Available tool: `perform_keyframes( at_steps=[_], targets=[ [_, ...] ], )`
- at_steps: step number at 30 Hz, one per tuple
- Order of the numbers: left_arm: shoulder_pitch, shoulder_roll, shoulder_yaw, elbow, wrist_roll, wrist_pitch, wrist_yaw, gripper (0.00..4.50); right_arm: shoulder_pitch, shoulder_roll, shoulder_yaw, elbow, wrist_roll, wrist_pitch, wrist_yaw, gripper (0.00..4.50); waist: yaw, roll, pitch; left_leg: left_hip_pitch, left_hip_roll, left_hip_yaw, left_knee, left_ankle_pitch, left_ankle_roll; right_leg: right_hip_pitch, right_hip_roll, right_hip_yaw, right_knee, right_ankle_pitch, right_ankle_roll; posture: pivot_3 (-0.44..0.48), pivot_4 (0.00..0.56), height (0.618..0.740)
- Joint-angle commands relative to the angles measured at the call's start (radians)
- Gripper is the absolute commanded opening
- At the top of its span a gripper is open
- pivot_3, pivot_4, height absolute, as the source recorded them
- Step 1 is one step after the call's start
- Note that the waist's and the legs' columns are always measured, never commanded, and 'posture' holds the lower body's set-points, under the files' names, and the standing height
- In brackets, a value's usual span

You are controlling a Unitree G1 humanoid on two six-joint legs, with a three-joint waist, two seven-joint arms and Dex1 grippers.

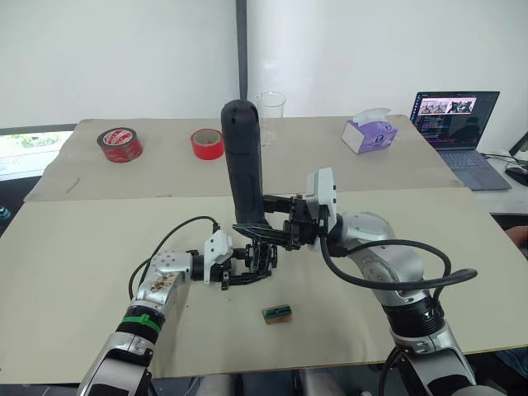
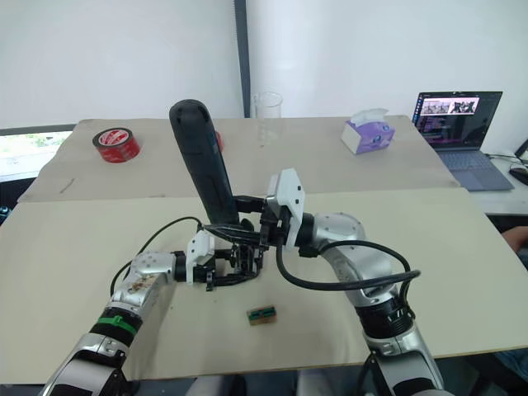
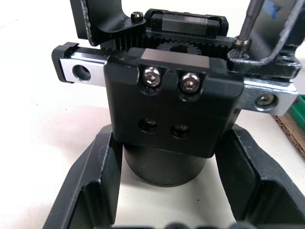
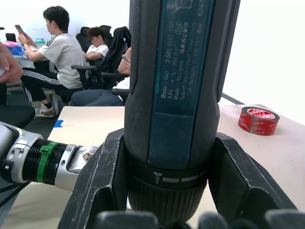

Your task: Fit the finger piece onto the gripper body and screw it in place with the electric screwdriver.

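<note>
My left gripper (image 1: 250,266) is shut on the gripper body (image 3: 171,95), a black block with a toothed rack and two silver screws, held just above the table. Its fingers (image 3: 95,186) clamp the body's round base from both sides. My right gripper (image 1: 266,221) is shut on the electric screwdriver (image 1: 243,161), which stands nearly upright over the body. The thin metal bit (image 3: 249,21) comes down onto a screw at one end of the body's rail, where a black finger piece (image 3: 267,64) sits. Another black finger (image 3: 97,19) rises at the rail's other end.
A small green-brown block (image 1: 277,313) lies on the table in front of the grippers. Two red tape rolls (image 1: 120,144) (image 1: 207,143), a clear cup (image 1: 271,111), a tissue box (image 1: 369,134) and a laptop (image 1: 454,124) stand at the back. Seated people (image 4: 62,57) show beyond the table.
</note>
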Motion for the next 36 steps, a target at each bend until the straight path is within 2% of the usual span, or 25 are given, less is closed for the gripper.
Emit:
perform_keyframes(
  at_steps=[1,18,32,36],
  targets=[
    [0.002,-0.001,-0.009,0.010,0.011,0.008,-0.003,2.29,0.055,-0.032,0.052,0.104,-0.071,0.034,0.003,1.93,0.000,0.000,-0.001,0.000,0.000,0.000,0.000,0.000,0.000,0.000,0.000,0.000,0.000,0.000,0.000,0.000,0.150,0.740],
    [0.013,0.005,-0.002,0.003,0.010,0.013,0.001,2.29,0.093,-0.067,0.113,0.095,-0.105,-0.036,0.050,1.93,0.000,0.001,-0.011,0.001,0.000,0.000,-0.002,0.000,0.000,0.000,-0.001,0.000,-0.001,-0.001,-0.001,0.000,0.150,0.740],
    [0.020,0.002,-0.003,0.000,0.012,0.012,0.006,2.29,0.068,-0.050,0.077,0.127,-0.091,-0.038,0.035,1.93,-0.001,0.001,-0.015,0.003,0.000,0.000,-0.005,0.000,0.000,0.000,-0.005,-0.001,-0.002,-0.002,-0.004,0.000,0.150,0.740],
    [0.021,-0.001,-0.005,0.001,0.014,0.011,0.009,2.29,0.027,-0.025,0.027,0.129,-0.034,-0.034,0.036,1.93,-0.001,0.001,-0.015,0.002,0.000,0.000,-0.005,0.000,0.000,0.000,-0.006,-0.001,-0.002,-0.002,-0.004,0.000,0.150,0.740]
  ],
)
